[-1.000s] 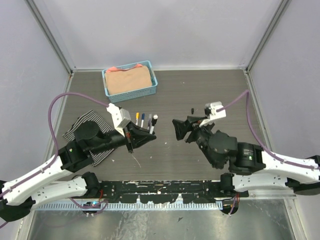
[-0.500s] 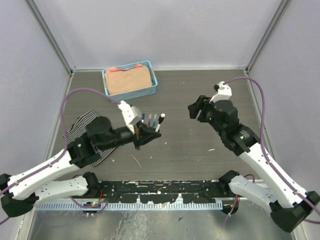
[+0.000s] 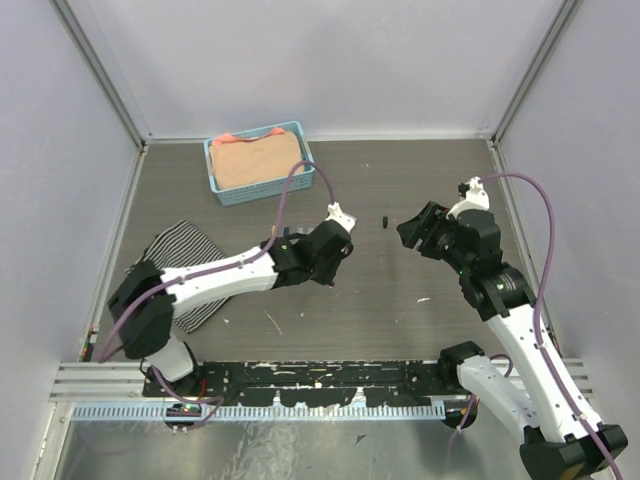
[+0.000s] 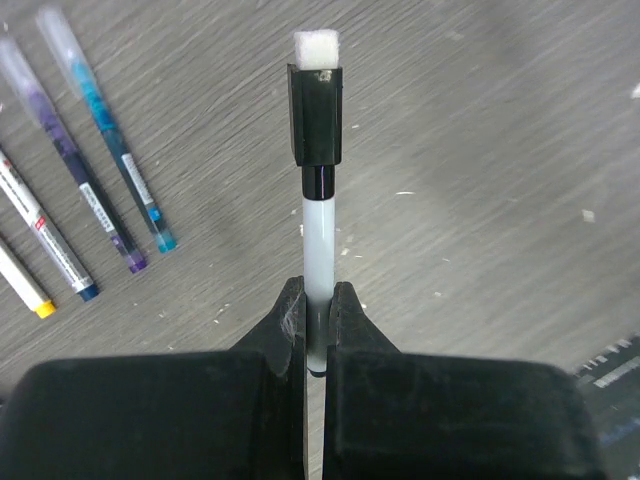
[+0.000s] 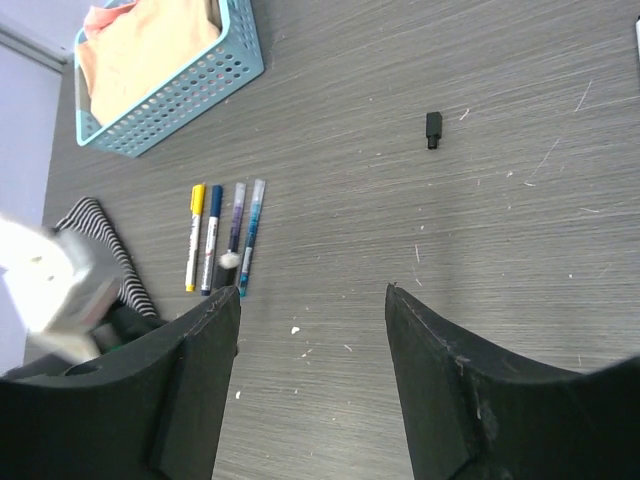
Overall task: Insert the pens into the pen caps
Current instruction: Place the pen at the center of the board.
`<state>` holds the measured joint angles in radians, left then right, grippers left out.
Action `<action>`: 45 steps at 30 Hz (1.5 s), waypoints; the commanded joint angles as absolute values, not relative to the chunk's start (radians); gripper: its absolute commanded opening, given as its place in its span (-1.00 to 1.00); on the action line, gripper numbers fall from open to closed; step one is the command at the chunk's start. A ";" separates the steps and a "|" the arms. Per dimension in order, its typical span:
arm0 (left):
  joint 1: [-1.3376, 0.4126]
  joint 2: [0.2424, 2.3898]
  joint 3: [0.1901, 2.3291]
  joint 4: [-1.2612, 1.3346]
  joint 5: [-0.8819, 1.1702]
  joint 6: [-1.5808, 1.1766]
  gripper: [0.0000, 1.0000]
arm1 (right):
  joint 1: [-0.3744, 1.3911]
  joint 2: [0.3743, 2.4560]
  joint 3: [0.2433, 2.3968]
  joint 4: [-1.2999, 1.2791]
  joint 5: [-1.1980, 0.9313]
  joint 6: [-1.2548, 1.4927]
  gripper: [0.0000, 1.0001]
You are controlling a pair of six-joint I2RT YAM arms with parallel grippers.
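Black-tipped pen (image 4: pixel 319 225) clamped in left gripper (image 4: pixel 318 296); black cap (image 5: pixel 432 130) beyond right gripper (image 5: pixel 312 290).

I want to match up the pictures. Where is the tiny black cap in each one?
Top external: the black cap lies just right of the middle.
Left wrist: not in it.
Right wrist: the black cap lies in the upper right part.
Shared landmark: the blue basket, also seen by the right wrist, sits up and to the left of the cap in both. The left wrist view misses it.

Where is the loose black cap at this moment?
In the top view the black cap lies alone on the table, right of centre, just left of the open right pincer.
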<state>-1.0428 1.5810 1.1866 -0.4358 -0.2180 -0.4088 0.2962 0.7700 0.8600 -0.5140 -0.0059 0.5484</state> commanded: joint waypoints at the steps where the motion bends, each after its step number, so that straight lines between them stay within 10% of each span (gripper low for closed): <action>1: -1.039 1.687 1.285 -0.542 -0.340 -0.471 -1.00 | 0.295 0.733 0.880 -0.533 -0.046 0.536 0.31; 45: -0.889 2.015 1.410 -0.519 -0.337 -0.472 -0.58 | 0.295 0.749 0.838 -0.572 -0.139 0.514 0.31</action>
